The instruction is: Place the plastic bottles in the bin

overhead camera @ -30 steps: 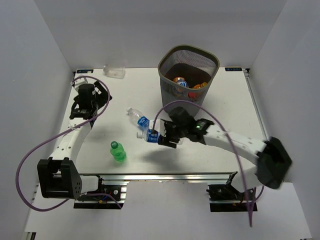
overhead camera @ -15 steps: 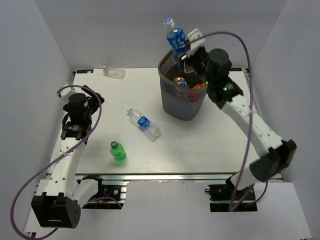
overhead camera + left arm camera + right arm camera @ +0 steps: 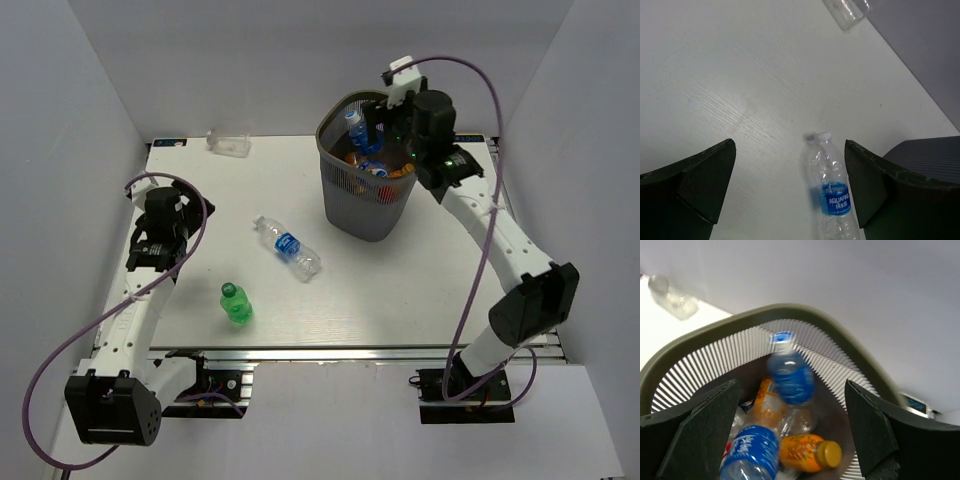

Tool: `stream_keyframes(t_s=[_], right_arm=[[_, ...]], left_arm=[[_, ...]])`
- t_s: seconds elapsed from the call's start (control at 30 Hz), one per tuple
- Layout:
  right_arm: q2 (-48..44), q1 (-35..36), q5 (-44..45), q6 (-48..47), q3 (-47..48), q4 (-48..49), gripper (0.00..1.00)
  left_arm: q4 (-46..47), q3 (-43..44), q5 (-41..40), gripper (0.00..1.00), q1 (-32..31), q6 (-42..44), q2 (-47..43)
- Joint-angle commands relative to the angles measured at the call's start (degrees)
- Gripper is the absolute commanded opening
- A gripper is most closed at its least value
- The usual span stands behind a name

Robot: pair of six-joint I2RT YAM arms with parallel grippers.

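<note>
The dark wire-mesh bin stands at the back right of the table. My right gripper hangs open over its rim. A blue-label bottle is loose inside the bin, below the jaws. The right wrist view shows that bottle above an orange bottle and another blue-label bottle in the bin. My right gripper holds nothing. A blue-label bottle and a green bottle lie on the table. My left gripper is open and empty, left of them, with the blue-label bottle ahead.
A plain clear bottle lies at the table's back edge; it shows in the left wrist view and the right wrist view. White walls close in the table on three sides.
My right gripper carried a blue-label bottle from the table up over the bin and let it go; the bottle is now inside the bin. My left arm shifted slightly.
</note>
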Motion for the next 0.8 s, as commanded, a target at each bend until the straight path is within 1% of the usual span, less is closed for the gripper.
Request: stream_keyframes(t_s=[0.0,0.1,0.13,0.17,0.2,0.23,0.27,0.3,0.4,0.47,0.5,0.63,0.77], right_arm=[[-7.1,-2.0,-1.1,1.9,-1.3,5.1,0.89],[-10.7,-3.4,-4.9,3.2,-4.5,7.3,0.89],[-11.7,-4.0,-7.0,3.2,-5.5,7.3,0.89],[-13.8,-4.3,-7.7,3.2,-7.9,8.1,0.89],[-14.9,-4.6,-8.1,3.1,-8.9,8.4,0.89],[-15.8,-5.5,-8.6,3.0,-10.0,8.4,0.89],[-16.8,-6.0,-8.6,3.0,-11.6,8.2,0.89],[-18.6,-7.4,-8.7,3.6,-12.6,8.1,0.89],[-22.9,-9.5,-8.7,4.7,-17.4,8.9,0.89],[-25.9,-11.0,-10.4,5.6,-20.0,9.8,0.89],[-26.9,-11.8,-10.5,6.0,-22.2,10.3,0.89],[-30.0,-12.9,-11.7,6.5,-25.0,10.2,0.89],[-30.9,-13.9,-12.3,6.0,-25.4,8.2,0.89]], left_arm=[[-3.9,2.2,2.8,0.98,-0.3,-0.7,-0.2],[-8.2,4.0,6.5,0.98,-0.7,0.7,-0.3],[-9.6,4.4,7.5,0.98,-0.9,2.6,-0.5],[-11.4,5.0,10.9,0.98,-1.0,4.0,-0.7],[-12.4,5.5,13.9,0.98,-1.1,6.6,-0.9],[-14.2,6.1,16.3,0.98,-1.5,11.2,-1.1],[-16.2,6.9,17.9,0.98,-2.1,13.0,-1.2],[-20.1,7.4,19.4,0.98,-3.5,15.7,-1.7],[-24.9,5.5,17.8,0.98,-6.3,18.2,-2.9],[-27.7,4.4,14.2,0.98,-9.4,17.7,-2.4],[-28.2,3.3,12.2,0.98,-12.1,17.0,-2.1],[-27.7,0.7,11.3,0.98,-18.0,16.0,-0.3],[-29.3,0.4,9.0,0.98,-20.0,15.3,2.5]])
